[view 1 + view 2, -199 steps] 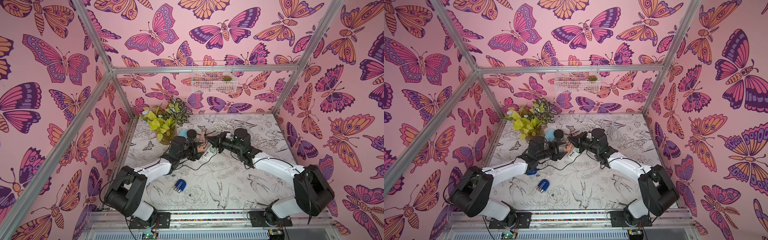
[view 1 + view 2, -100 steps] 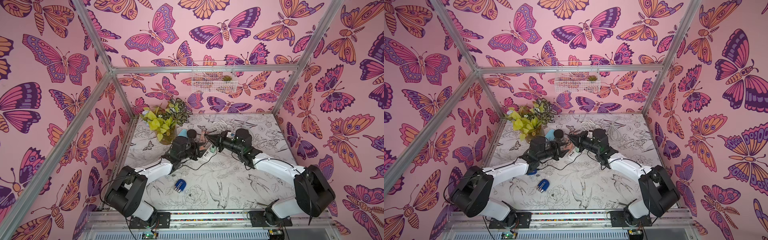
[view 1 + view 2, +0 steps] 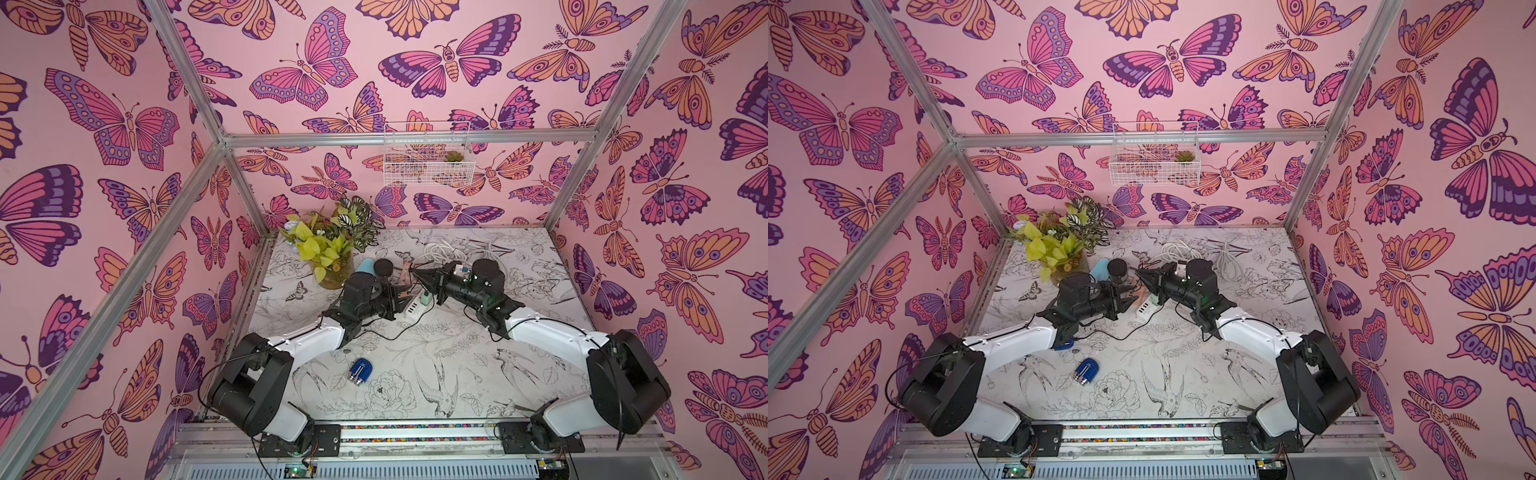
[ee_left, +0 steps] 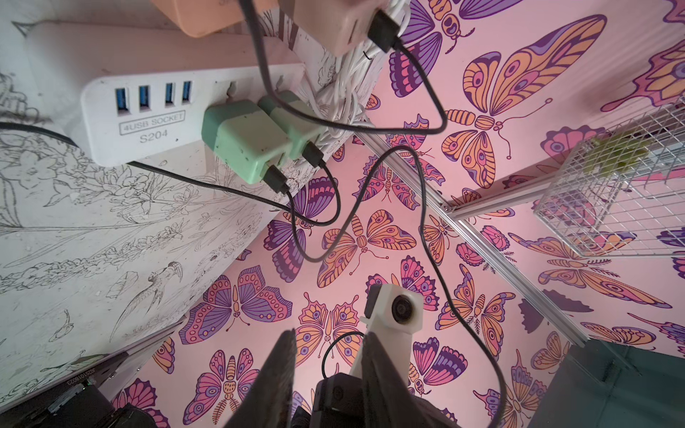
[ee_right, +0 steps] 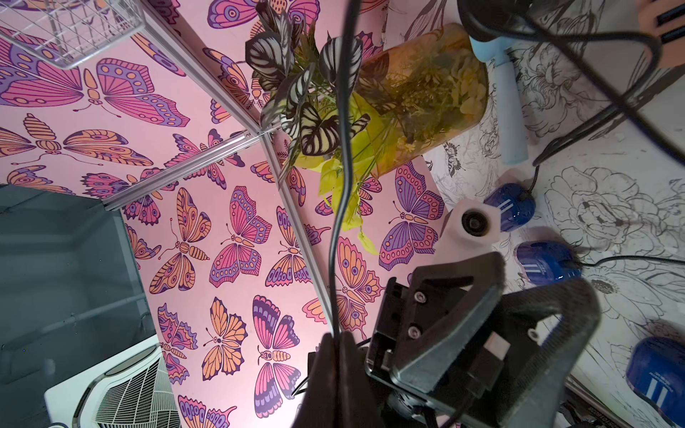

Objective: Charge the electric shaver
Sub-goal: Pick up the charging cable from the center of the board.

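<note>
A blue electric shaver (image 3: 361, 371) (image 3: 1087, 371) lies on the table in front of my left arm. The right wrist view shows three blue shavers (image 5: 509, 205) (image 5: 545, 261) (image 5: 654, 381); the first has a black cord attached. The white power strip (image 3: 413, 307) (image 4: 148, 118) carries two green chargers (image 4: 246, 140). My right gripper (image 5: 337, 341) (image 3: 415, 272) is shut on a thin black charging cable (image 5: 343, 185), held above the strip. My left gripper (image 4: 330, 337) (image 3: 399, 301) hovers facing it, jaws apart, nothing between them.
A glass vase of plants (image 3: 332, 270) stands at the back left, with a light-blue, black-headed device (image 3: 372, 267) beside it. A white coiled cord (image 3: 440, 249) lies behind the strip. A wire basket (image 3: 428, 166) hangs on the back wall. Black cables (image 4: 422, 222) loop from the chargers.
My left gripper's jaws have drawn closer together. Both arms stay about where they were, and the right gripper keeps its hold on the cable.
</note>
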You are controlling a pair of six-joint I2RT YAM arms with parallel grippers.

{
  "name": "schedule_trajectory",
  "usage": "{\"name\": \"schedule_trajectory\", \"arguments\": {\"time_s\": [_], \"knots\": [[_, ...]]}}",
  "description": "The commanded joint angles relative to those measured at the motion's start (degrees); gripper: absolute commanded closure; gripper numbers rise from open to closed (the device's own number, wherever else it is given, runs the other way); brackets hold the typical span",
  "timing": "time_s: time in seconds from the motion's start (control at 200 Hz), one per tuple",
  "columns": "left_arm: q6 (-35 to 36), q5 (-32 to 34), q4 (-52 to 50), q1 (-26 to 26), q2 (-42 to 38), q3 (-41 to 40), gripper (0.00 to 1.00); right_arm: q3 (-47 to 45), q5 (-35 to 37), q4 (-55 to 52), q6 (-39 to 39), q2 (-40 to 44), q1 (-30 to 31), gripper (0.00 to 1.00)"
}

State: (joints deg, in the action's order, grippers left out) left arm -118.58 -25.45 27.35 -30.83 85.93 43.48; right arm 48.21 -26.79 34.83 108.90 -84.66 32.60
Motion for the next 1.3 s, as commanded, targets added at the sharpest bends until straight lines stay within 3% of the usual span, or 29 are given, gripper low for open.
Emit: {"name": "schedule_trajectory", "arguments": {"time_s": [0.0,0.626,0.806,1.032,1.177,1.227,1.297], "knots": [[0.23,0.6,0.23,-0.37,-1.67,1.55,0.67,-1.04,0.09,1.99,-0.06,-0.5,-0.34,1.0],[0.81,0.65,0.16,-0.37,-3.02,0.64,0.95,-3.98,1.29,3.81,0.43,0.63,-1.08,1.0],[1.54,1.08,-1.23,-0.29,-3.75,0.55,0.97,-4.52,0.19,1.68,-0.5,1.97,-2.17,1.0],[4.53,2.97,-6.88,-0.28,-6.25,1.34,1.0,-6.28,-0.06,-4.68,-3.25,5.68,-2.83,0.85],[5.56,3.4,-7.31,-0.24,-6.09,2.06,1.0,-5.85,-0.47,-6.52,-3.85,6.25,-2.72,0.94],[5.71,3.06,-7.31,-0.28,-5.79,2.33,1.0,-5.63,-0.41,-6.74,-3.83,6.18,-2.72,0.89],[5.84,3.27,-7.31,-0.28,-5.95,2.24,1.0,-5.32,-0.5,-7.27,-3.86,6.09,-2.72,0.76]]}}
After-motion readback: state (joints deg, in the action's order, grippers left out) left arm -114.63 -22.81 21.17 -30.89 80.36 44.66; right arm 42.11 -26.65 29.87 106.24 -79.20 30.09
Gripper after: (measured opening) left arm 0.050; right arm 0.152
